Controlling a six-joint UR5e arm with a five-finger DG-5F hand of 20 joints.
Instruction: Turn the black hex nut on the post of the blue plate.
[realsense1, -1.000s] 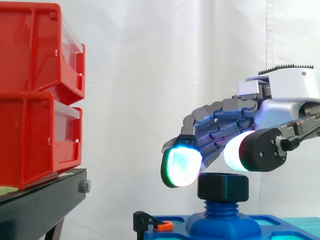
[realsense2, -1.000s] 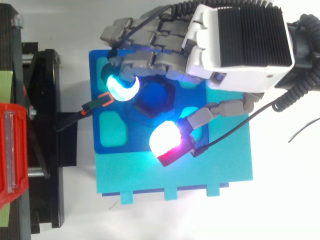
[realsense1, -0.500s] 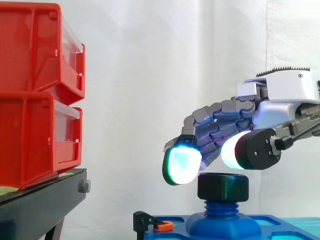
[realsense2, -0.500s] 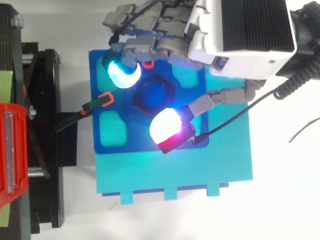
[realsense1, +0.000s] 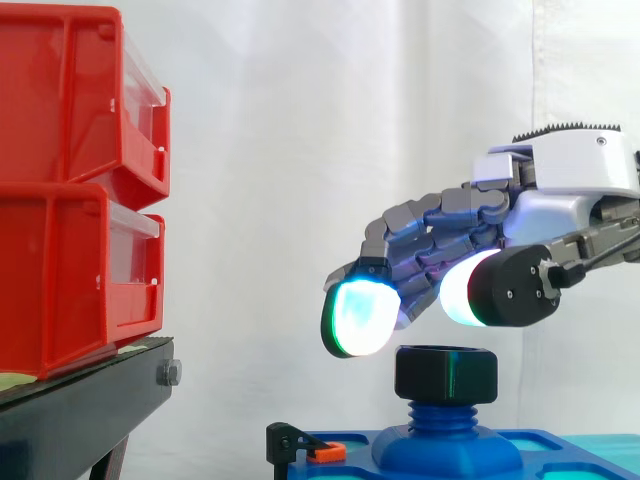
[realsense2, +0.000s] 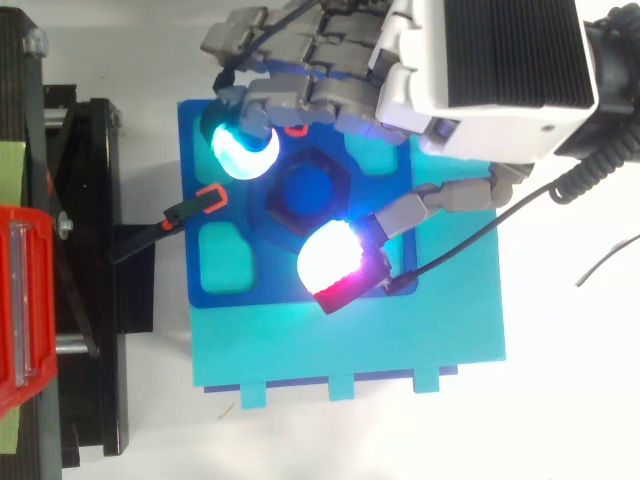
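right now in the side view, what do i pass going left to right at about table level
red bins → black clip with an orange tip → black hex nut on its blue post. The hand hangs above the nut and overlaps it, so it has no place in the order.

The hand (realsense1: 575, 185) wears a white shell with a black ribbed back panel — grey, segmented fingers end in thick glowing pads (realsense1: 360, 318), one cyan rimmed green, another white edged red.
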